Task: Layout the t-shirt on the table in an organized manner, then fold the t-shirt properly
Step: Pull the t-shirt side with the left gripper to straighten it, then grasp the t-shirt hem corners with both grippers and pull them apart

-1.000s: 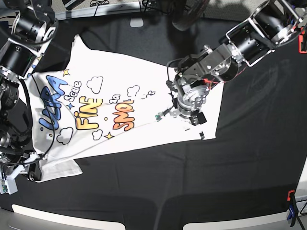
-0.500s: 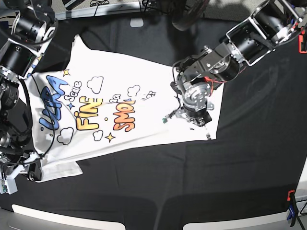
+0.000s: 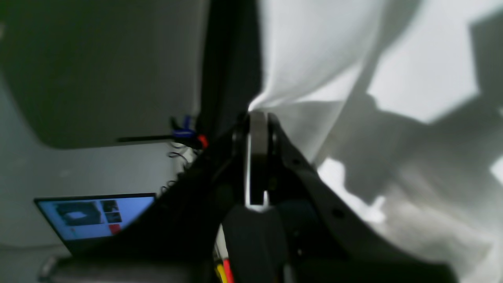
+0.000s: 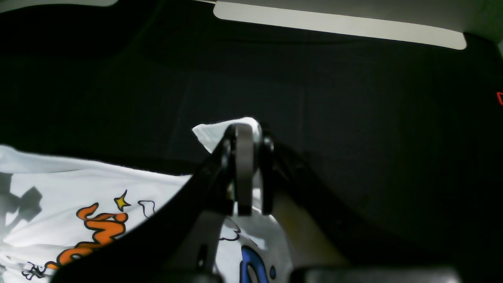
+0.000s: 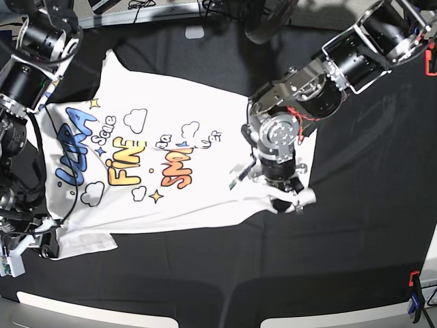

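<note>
The white t-shirt (image 5: 157, 157) lies print side up on the black table (image 5: 341, 260), its cartoon lettering running across the middle. My left gripper (image 5: 289, 197) is at the shirt's right edge, shut on a pinch of white cloth that rises a little off the table. The left wrist view shows that gripper (image 3: 257, 116) shut, with the t-shirt (image 3: 314, 59) fanning out from the tips. My right gripper (image 5: 48, 240) is at the shirt's front left corner. In the right wrist view the right gripper (image 4: 244, 131) is shut on a white corner of the t-shirt (image 4: 78, 188).
Both arms reach in from the back corners of the table. An orange and blue clamp (image 5: 414, 297) sits at the front right edge. A laptop screen (image 3: 94, 216) shows beyond the table in the left wrist view. A pale strip (image 4: 338, 25) borders the front edge.
My left gripper has shut on the shirt's right edge and moved toward the table's front, dragging that edge with it. The right arm has not moved.
</note>
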Robot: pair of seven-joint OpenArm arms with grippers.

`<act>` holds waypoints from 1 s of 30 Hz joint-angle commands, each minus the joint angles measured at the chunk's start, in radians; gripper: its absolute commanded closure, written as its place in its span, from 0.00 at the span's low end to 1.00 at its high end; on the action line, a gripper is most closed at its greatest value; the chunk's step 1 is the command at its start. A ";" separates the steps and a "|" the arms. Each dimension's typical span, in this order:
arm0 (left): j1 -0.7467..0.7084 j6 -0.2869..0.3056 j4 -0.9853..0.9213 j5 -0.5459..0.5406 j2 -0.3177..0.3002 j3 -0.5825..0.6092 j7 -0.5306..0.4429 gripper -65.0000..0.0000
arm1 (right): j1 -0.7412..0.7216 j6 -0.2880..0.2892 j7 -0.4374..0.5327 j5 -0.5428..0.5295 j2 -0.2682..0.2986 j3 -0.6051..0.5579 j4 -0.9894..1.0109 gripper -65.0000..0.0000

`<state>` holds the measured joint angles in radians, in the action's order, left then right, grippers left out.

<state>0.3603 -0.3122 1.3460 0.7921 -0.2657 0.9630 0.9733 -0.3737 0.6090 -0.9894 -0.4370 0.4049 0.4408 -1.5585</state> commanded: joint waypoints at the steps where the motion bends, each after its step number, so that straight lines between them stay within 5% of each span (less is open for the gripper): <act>1: 0.025 -0.045 0.033 0.043 0.002 -0.006 -0.002 1.00 | -0.023 -0.002 0.029 -0.011 0.018 0.005 -0.015 1.00; 6: 0.034 -0.056 0.063 0.023 -0.001 -0.006 -0.038 1.00 | -0.023 0.000 0.080 0.014 0.007 0.005 0.023 1.00; 11: 0.071 -0.058 0.060 -0.178 -0.021 -0.006 -0.154 1.00 | -0.025 0.000 0.151 0.015 -0.013 0.004 0.124 1.00; 22: 0.230 -0.058 -0.084 -0.416 -0.014 -0.006 -0.241 1.00 | -0.177 0.000 0.220 0.045 -0.015 0.004 0.412 1.00; 30: 0.285 0.047 -0.283 -0.643 -0.013 -0.006 -0.319 1.00 | -0.219 0.002 0.196 0.046 -0.014 0.004 0.462 1.00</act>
<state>0.6071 -0.2565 1.0481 0.1207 -0.2768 0.9634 0.6651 -0.5571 0.6060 -0.8200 -0.3702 0.3740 0.4412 -1.0798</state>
